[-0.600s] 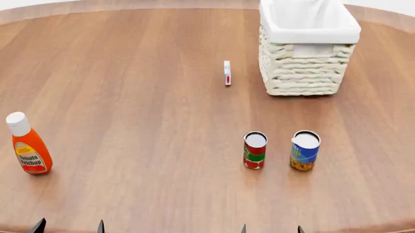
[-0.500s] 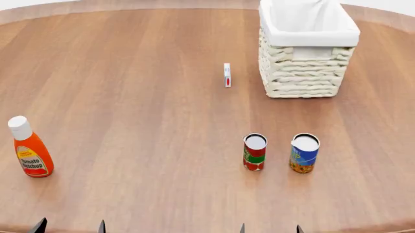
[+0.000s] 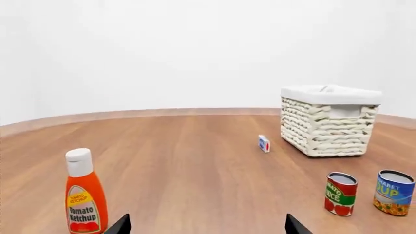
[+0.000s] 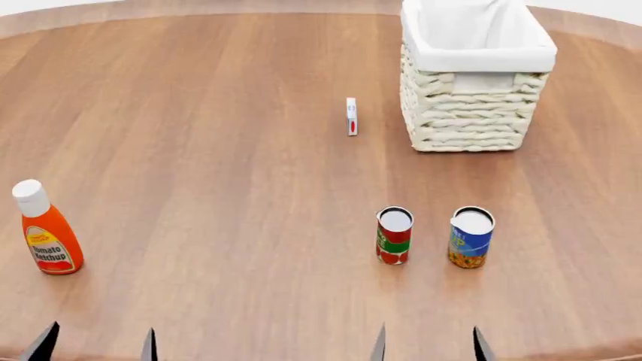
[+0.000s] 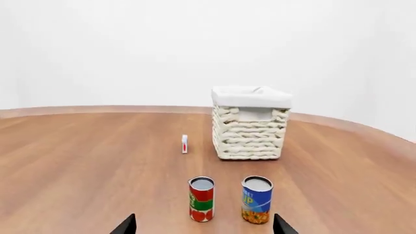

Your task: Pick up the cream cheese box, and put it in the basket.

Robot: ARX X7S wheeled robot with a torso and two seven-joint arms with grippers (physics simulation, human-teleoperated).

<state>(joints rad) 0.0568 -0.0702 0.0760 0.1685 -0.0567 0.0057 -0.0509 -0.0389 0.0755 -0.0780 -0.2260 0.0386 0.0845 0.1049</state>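
The biggest thing is the round brown table (image 4: 201,150). On it, far off at about 1 o'clock in the head view, stands the basket (image 4: 471,113). It is tall and woven, with a white cloth folded over its rim.

Next in size is the ketchup bottle (image 4: 45,237). It stands upright at about 8 o'clock, near the table's close edge. It is red-orange with a white cap.

Two cans stand upright side by side at about 5 o'clock. They are close together but not touching. The blue-yellow can (image 4: 470,237) is on the right, and the red-green can (image 4: 393,235) is on the left.

The smallest thing is the cream cheese box (image 4: 351,116). It stands on its thin edge on the table at about 12 o'clock, near the basket at its left side, with a gap between them. It is white with a red mark. Nothing is touching it.

Only the dark tips of the grippers show, low at 6 o'clock. The left gripper (image 4: 95,346) has its fingers spread apart and holds nothing. The right gripper (image 4: 429,344) is spread wide too and holds nothing. Both are well apart from the box.
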